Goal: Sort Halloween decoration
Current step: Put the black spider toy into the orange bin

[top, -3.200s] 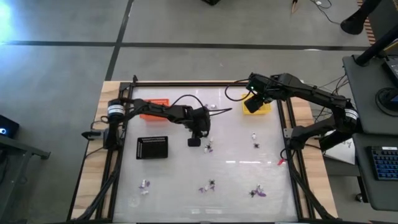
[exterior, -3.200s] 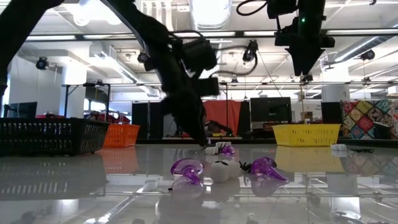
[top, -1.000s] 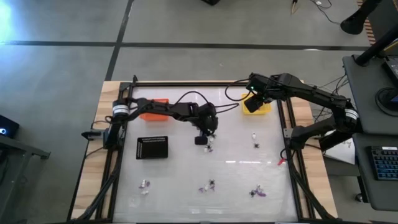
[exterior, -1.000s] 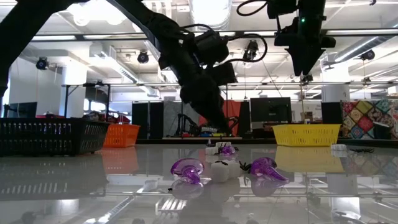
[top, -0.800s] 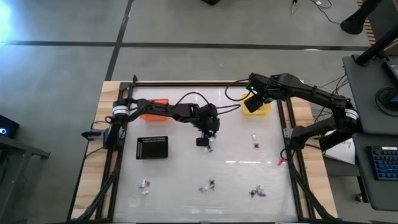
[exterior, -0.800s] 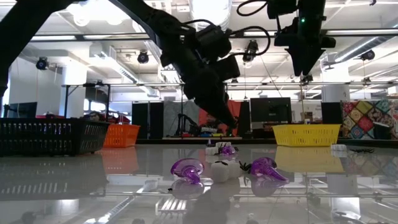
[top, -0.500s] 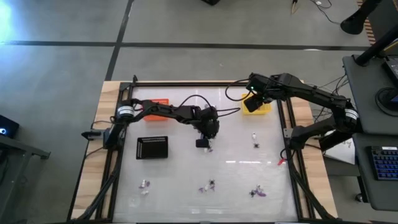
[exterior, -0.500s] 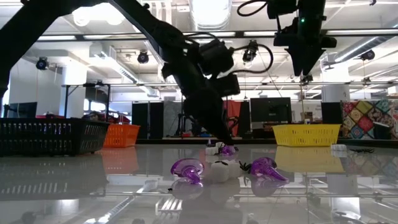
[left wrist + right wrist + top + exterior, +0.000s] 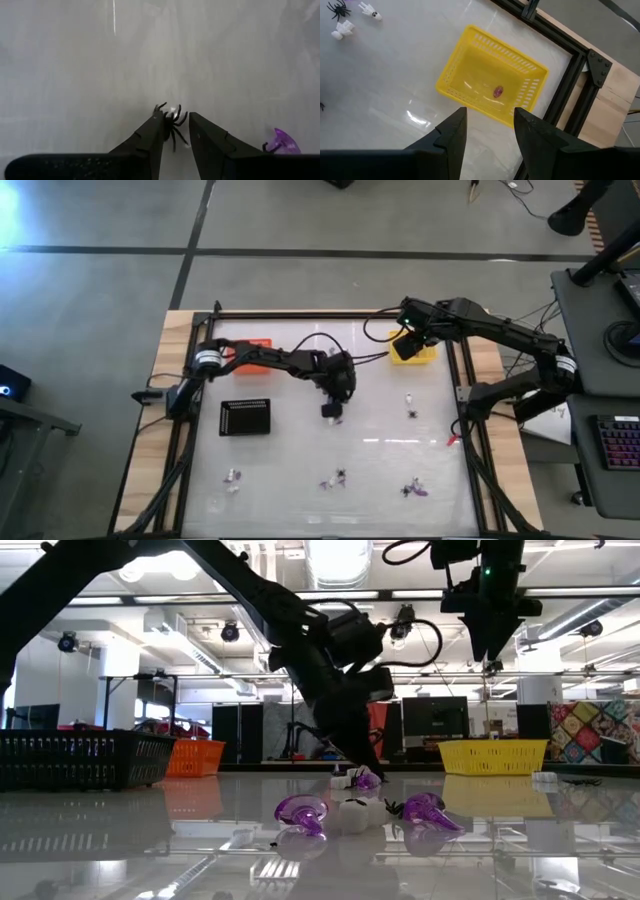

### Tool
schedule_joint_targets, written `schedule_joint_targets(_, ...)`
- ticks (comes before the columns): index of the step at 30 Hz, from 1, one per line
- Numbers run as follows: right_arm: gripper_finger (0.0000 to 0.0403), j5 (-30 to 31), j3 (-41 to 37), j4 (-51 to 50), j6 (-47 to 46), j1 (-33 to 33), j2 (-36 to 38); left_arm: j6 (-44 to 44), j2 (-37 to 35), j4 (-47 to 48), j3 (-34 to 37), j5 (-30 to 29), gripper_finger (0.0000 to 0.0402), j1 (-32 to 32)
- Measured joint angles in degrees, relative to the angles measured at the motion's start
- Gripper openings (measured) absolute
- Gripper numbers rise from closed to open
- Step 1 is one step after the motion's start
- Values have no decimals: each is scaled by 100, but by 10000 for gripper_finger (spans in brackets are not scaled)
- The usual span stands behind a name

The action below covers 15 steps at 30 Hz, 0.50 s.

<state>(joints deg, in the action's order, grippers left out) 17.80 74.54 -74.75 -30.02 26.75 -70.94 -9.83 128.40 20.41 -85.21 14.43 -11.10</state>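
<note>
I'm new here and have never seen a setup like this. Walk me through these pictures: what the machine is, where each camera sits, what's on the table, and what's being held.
This is a table robot with two dark arms, each ending in a two-finger gripper.

One camera looks straight down on the table, one sits at table-top height, and one rides on each wrist.

On the glossy white table lie tiny Halloween trinkets, among them purple pieces. There are three trays: yellow tray, orange tray and black tray.

The left gripper is down at the table's middle, its fingers on either side of a small black spider. Whether they grip it yet I cannot tell.

The right gripper hangs open and empty above the yellow tray, which holds one small reddish piece.
</note>
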Motion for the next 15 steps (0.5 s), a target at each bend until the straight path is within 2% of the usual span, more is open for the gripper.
schedule_joint_targets(3,155,-2,0,-1,11,-1,0,66,2,117,-1,185,79,-21)
schedule_joint_targets(8,155,-2,0,-3,23,0,2,75,-41,281,0,112,70,-19)
schedule_joint_targets(11,155,-2,0,-1,53,0,2,-28,-57,403,0,-158,45,-7)
schedule_joint_targets(15,155,0,0,-1,59,-1,2,-131,-68,441,0,-201,7,-19)
